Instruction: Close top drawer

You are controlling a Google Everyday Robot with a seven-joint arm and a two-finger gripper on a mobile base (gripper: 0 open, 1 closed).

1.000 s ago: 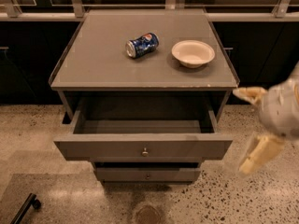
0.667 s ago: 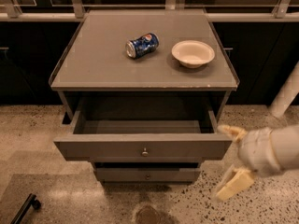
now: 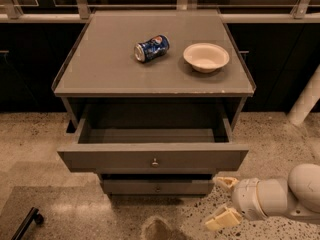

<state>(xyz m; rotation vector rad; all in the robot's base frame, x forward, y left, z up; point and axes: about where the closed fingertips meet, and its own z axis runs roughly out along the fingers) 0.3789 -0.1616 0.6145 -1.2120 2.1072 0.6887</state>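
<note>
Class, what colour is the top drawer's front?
Top drawer: matte grey, camera view; gripper open, lower right.

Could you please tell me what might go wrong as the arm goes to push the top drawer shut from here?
1. The gripper, fingers open, hangs low, off the right corner of the top drawer. A push from there may skew it, or meet the lower drawer instead.
2. A hard shut could jolt the cabinet top and roll the can, which lies on its side near the bowl.

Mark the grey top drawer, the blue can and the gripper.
Matte grey top drawer (image 3: 110, 159), camera view: front panel.
Blue soda can (image 3: 151, 48), camera view: its side.
Gripper (image 3: 225, 200), camera view: between open fingers, below drawer's right end.
</note>
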